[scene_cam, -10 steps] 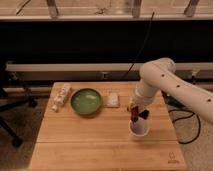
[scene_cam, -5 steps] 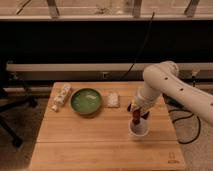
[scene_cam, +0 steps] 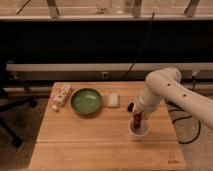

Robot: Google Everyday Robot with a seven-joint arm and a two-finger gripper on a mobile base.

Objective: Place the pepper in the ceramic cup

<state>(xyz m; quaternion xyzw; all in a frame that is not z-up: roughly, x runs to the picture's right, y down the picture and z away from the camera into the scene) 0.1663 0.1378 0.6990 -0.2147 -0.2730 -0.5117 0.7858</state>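
Pepper [scene_cam: 136,121] is a thin, dark red-brown thing that stands almost upright with its lower end inside the ceramic cup [scene_cam: 139,129], near the right edge of the tabletop [scene_cam: 90,140] and a little toward the front. The claw [scene_cam: 137,114] is directly above the cup, at the upper end of the pepper; if it grips the pepper or has let it go, I cannot tell.

I judge the pepper to be very light and a little soft, with smooth skin that can slide between hard pads. It is slender, so the best place to take it is the thicker part near the stem, across its width, and with gentle force. The pointed tip should go down first into the cup.

The cup looks small, white and light, and probably fragile. A sideways push from the arm could tip it or move it toward the right edge.

Other things are well apart: a green bowl [scene_cam: 86,101] in the middle back part, a pale packet [scene_cam: 113,100] just beside it, and a wrapped tube [scene_cam: 62,96] near the back left corner.
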